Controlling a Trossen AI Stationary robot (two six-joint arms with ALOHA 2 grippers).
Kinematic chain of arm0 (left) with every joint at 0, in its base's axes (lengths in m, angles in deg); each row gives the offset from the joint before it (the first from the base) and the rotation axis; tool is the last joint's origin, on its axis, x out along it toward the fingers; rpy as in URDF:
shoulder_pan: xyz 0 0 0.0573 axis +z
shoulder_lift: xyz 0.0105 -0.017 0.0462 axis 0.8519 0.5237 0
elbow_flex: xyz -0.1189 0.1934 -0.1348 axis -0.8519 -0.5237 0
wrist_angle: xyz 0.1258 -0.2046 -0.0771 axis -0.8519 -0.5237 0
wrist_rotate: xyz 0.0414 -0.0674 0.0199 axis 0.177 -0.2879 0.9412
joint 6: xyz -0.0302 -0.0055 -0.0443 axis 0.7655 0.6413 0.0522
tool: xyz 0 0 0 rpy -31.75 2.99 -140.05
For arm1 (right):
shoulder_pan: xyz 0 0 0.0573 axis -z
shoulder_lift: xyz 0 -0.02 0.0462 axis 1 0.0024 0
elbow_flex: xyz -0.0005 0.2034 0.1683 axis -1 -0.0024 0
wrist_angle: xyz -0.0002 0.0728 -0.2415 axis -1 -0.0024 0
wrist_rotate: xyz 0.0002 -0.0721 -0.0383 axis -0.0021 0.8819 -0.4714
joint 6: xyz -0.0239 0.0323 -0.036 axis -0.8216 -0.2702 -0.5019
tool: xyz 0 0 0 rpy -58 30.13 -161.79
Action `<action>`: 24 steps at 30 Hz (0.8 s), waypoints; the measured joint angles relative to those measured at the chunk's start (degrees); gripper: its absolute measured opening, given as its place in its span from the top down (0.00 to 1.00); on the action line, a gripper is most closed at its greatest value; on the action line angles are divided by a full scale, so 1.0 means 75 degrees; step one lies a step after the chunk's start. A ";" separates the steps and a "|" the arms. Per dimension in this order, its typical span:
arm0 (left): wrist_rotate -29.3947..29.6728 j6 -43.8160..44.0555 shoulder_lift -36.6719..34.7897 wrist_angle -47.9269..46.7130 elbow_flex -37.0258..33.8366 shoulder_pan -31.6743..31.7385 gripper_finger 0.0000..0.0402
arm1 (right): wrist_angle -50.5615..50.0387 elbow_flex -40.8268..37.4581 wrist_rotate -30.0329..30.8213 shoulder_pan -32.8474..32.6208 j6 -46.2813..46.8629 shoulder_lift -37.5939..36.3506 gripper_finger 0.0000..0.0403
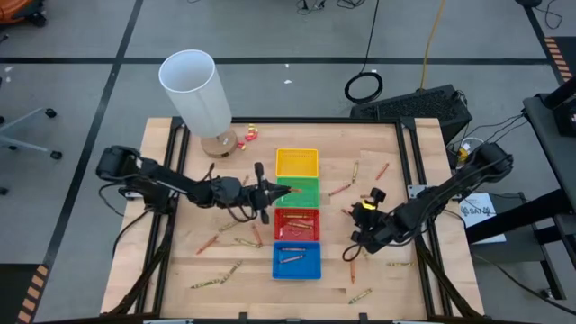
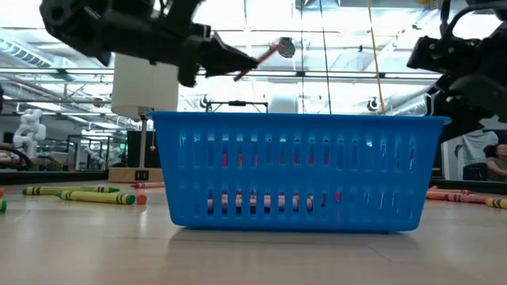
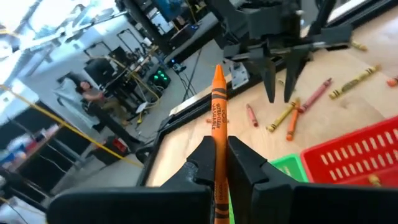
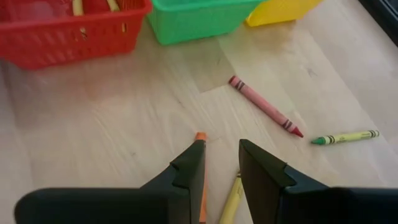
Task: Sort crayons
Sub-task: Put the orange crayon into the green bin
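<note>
Four trays stand in a column: yellow (image 1: pixel 297 162), green (image 1: pixel 297 192), red (image 1: pixel 297 223) and blue (image 1: pixel 297 261). My left gripper (image 1: pixel 268 192) is shut on an orange crayon (image 1: pixel 290 190) at the green tray's left rim; it also shows in the low view (image 2: pixel 257 58). My right gripper (image 1: pixel 358 236) is open, low over the table right of the red tray. In the right wrist view (image 4: pixel 221 149) an orange crayon (image 4: pixel 200 137) lies beside one finger and a yellow crayon (image 4: pixel 231 199) lies under the gap. Several crayons lie in the red and blue trays. My left gripper pinches the orange crayon's rear half (image 3: pixel 217 149) between its two fingers. The fingers come nearly level from the table's left and lie along the crayon. The tip (image 3: pixel 217 73) sticks out past the fingertips toward the table's right. The crayon is lifted clear, tip slightly raised.
A white cylinder (image 1: pixel 200 90) on a wooden base stands at the far left, with small red and yellow bits (image 1: pixel 247 133) by it. Loose crayons lie left of the trays (image 1: pixel 225 238), at the near left (image 1: pixel 216 277) and right of the trays (image 4: pixel 264 106) (image 4: pixel 345 137).
</note>
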 joint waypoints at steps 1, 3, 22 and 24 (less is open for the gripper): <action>-0.0050 0.0171 0.0154 0.0049 0.0056 0.0035 0.96 | 0.0000 0.0000 0.0000 0.0000 0.0036 0.0057 0.79; -0.0113 0.0521 0.0453 0.0100 0.0246 0.0087 0.96 | 0.0000 0.0000 -0.0003 0.0000 0.0103 0.0167 0.79; -0.0127 0.2152 0.1704 -0.0124 0.1546 0.0087 0.96 | 0.0195 0.0000 -0.0213 -0.0003 -0.0004 0.0492 0.79; -0.0122 0.2477 0.1700 -0.0122 0.1546 0.0087 0.96 | 0.0242 0.0000 -0.0213 -0.0003 -0.0003 0.0492 0.79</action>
